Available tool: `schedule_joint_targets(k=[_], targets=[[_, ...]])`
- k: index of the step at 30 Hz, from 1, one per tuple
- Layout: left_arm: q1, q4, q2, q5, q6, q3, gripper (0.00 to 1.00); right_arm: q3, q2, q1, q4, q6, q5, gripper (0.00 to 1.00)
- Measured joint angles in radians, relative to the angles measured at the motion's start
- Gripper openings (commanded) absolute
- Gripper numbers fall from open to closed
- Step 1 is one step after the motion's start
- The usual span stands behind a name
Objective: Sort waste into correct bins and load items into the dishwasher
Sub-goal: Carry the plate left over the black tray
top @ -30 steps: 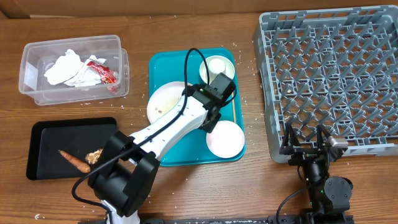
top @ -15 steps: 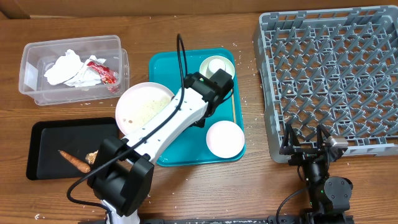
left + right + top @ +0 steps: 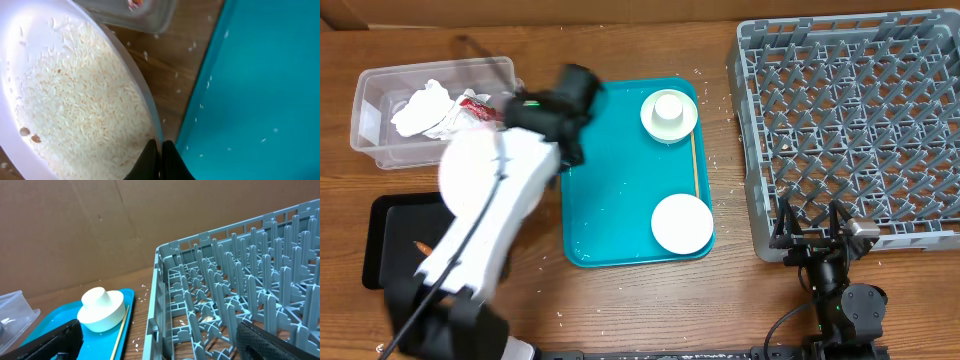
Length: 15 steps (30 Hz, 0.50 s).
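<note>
With napkins lying in the tub, the left gripper is pinching the rice-strewn plate by its rim between tub and black tray, while dishes, cup and stick are waiting on the teal tray, the rack sitting empty of dishes, the right gripper gaping wide.

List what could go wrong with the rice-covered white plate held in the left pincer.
1. The left pincer pinches only the rim of the white round plate, so it may slip or tilt.
2. The loose white rice could spill onto the wooden table, where grains already lie.
3. The plate is close to the clear plastic rectangular tub and might knock it.
</note>
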Motion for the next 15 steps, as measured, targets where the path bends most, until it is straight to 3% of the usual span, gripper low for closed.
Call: schedule_joint_targets(k=[7,15], targets=[[0.201,0.058,-0.058,0.146,0.060,0.011,0.04,0.000,0.000,0.000,0.000,0.000,0.000,1.00],[0.308,0.063,-0.057,0.234,0.085,0.011,0.04,0.000,0.000,0.000,0.000,0.000,0.000,1.00]])
